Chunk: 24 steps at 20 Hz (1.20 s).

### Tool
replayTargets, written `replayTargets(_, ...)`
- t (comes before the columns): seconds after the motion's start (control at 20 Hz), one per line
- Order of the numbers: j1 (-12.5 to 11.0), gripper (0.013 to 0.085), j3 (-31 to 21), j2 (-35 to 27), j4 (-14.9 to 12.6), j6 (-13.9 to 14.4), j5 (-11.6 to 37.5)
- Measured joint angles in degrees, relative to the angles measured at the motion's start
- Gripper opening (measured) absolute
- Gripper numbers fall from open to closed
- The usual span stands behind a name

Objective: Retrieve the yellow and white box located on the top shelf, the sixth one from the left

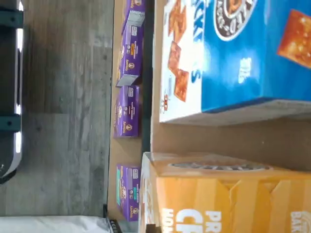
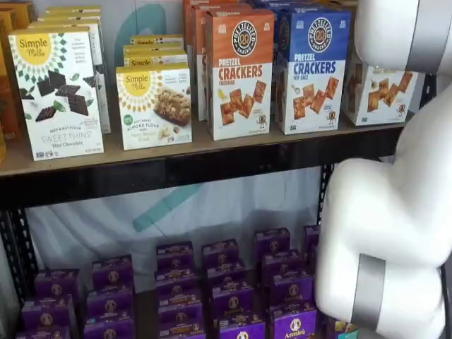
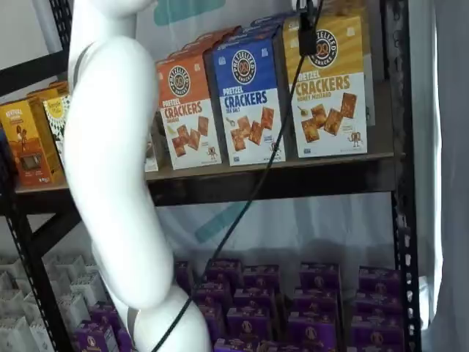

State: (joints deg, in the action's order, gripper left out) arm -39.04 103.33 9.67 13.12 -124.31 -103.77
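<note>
The yellow and white box point(image 3: 327, 84) stands at the right end of the top shelf point(image 3: 293, 183), upright, face forward. In a shelf view point(image 2: 381, 90) only its white lower part shows behind my white arm. The wrist view shows its yellow top and side point(image 1: 218, 199) close up, beside the blue box point(image 1: 243, 53). My gripper point(image 3: 308, 35) shows only as a black piece hanging from the top edge with a cable, in front of the box's yellow band. No gap between fingers can be made out. The shelf's dark front rail point(image 2: 176, 169) runs below the boxes.
A blue-topped box point(image 3: 248, 99) and an orange-topped box point(image 3: 187, 110) stand left of the target. Simple Mills boxes point(image 2: 60, 92) fill the shelf's left. Purple boxes point(image 2: 233, 296) crowd the lower shelf. A black upright point(image 3: 399, 147) stands right of the target. My arm's white links point(image 3: 117, 169) hang in front.
</note>
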Motion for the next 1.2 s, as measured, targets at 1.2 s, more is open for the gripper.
replayTargets(1.2, -2.16, 0.0610, -17.78, 18.81, -2.10, -2.31, -6.08)
